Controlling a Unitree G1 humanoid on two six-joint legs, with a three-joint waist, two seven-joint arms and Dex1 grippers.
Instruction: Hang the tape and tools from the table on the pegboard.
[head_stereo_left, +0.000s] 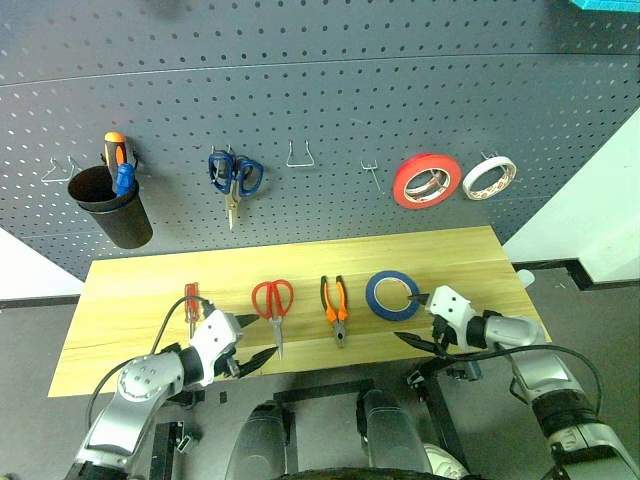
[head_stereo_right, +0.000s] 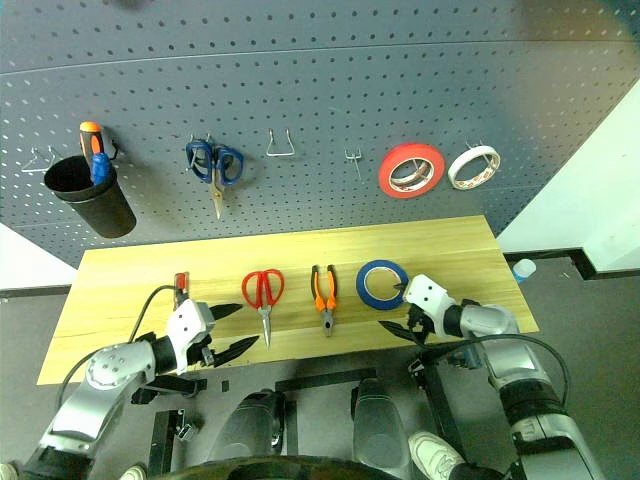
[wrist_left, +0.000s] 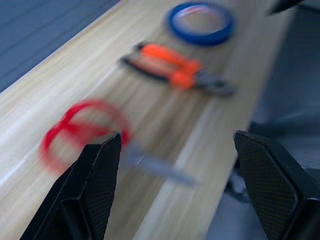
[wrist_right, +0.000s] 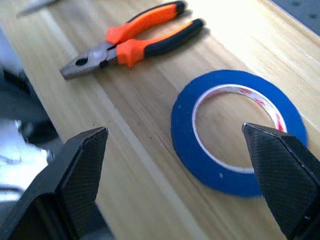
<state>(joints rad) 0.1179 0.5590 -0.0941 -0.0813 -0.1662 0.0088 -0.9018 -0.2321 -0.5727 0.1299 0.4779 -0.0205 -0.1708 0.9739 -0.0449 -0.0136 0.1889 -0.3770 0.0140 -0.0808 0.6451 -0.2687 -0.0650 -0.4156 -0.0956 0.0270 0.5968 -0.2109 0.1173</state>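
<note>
I read the blue tape (wrist_right: 239, 131) as the item nearest a gripper: it lies flat on the table (head_stereo_left: 120, 300), directly ahead of the right gripper (head_stereo_left: 415, 320) and just beyond its fingertips, not touching them. Being a ring, it has no long axis to align with. My right gripper stands wide and empty, pointing forward, down and inward over the table's near edge, one finger over the right side of the ring in the wrist view.

The pliers (head_stereo_left: 335, 308) lie beyond the tape, further inward. My left gripper (head_stereo_left: 250, 342) is also wide and empty; the red scissors (head_stereo_left: 273, 305) lie just ahead of it, blades toward the near edge, the red screwdriver (head_stereo_left: 190, 305) to its outer side.

I judge the right arm better placed to take the tape first.
</note>
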